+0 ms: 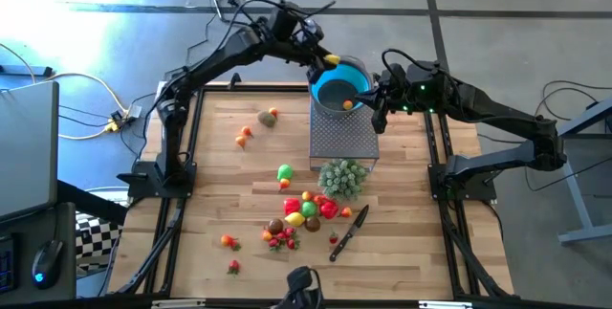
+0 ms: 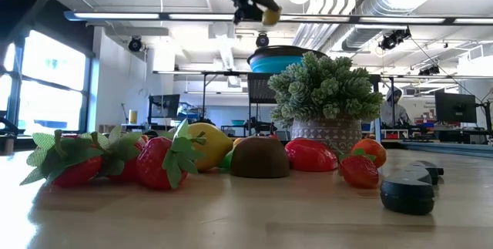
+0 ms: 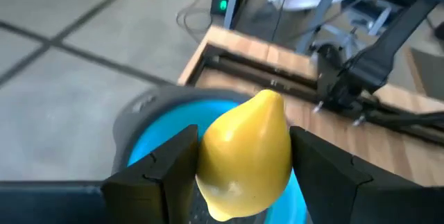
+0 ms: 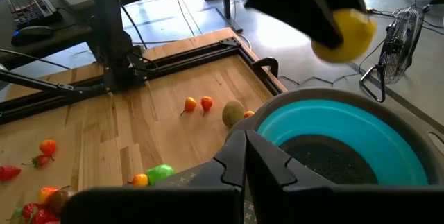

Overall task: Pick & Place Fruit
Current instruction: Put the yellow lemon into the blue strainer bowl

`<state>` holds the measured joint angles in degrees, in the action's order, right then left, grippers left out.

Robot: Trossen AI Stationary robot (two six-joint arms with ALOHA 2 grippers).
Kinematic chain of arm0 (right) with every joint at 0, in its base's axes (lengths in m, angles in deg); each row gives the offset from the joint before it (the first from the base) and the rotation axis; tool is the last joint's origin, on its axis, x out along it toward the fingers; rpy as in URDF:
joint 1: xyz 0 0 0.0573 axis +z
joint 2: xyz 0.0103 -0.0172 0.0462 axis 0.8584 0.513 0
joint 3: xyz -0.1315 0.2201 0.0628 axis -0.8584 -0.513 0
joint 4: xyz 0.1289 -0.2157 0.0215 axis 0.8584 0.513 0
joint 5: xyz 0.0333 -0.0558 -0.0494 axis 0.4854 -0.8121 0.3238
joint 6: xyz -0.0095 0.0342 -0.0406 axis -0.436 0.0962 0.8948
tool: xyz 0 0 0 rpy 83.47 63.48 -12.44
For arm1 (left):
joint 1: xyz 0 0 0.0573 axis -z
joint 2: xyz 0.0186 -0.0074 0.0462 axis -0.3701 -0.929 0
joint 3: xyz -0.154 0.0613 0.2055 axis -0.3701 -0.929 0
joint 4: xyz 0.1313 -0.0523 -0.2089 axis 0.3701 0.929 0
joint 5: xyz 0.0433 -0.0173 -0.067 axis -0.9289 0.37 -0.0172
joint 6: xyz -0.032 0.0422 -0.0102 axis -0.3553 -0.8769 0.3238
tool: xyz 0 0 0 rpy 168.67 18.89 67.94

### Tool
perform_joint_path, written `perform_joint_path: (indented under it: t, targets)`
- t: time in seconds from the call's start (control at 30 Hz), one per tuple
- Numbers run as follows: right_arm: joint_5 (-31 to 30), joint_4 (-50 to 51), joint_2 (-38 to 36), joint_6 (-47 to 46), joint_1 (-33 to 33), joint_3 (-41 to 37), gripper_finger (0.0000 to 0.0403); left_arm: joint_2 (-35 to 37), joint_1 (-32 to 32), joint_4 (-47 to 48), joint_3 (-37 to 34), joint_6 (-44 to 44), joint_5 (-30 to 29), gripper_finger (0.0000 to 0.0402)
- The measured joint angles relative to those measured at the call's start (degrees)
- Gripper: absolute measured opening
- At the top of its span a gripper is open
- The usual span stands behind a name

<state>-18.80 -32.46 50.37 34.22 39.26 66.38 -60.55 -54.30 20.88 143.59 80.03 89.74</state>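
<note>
My left gripper hangs over the far rim of the blue bowl, shut on a yellow lemon; the low view shows the lemon above the bowl. The bowl stands on a perforated metal stand, with one orange fruit inside. My right gripper is above the bowl's right rim, shut and empty. Other small fruits lie in a pile and scattered on the wooden table. My left gripper pinches the lemon between its two fingers across its wide middle, one finger on each side. The lemon is lifted clear, above the bowl's blue inside. My right gripper is shut on nothing, above the bowl's grey rim on the side toward the table's right edge, coming roughly level from the right. The bowl stays upright on the stand; my right fingers are clear of it.
A pale green bushy cluster stands just near of the stand. A black-handled knife lies right of the fruit pile. A laptop and cables lie off the table's left. Bare wood shows at the left and near the right edge.
</note>
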Motion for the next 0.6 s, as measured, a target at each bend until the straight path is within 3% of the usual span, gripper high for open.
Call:
perform_joint_path:
  t: [0.4,0.6]
  targets:
    - [0.00,0.25,0.00,0.00,0.02,0.00,0.0002,-5.10,0.09,1.04,0.02,1.74,-0.53,0.0203]
    - [-0.04,0.37,0.00,0.54,0.02,0.00,0.0002,-5.63,0.65,1.81,0.02,1.94,-4.01,0.0203]
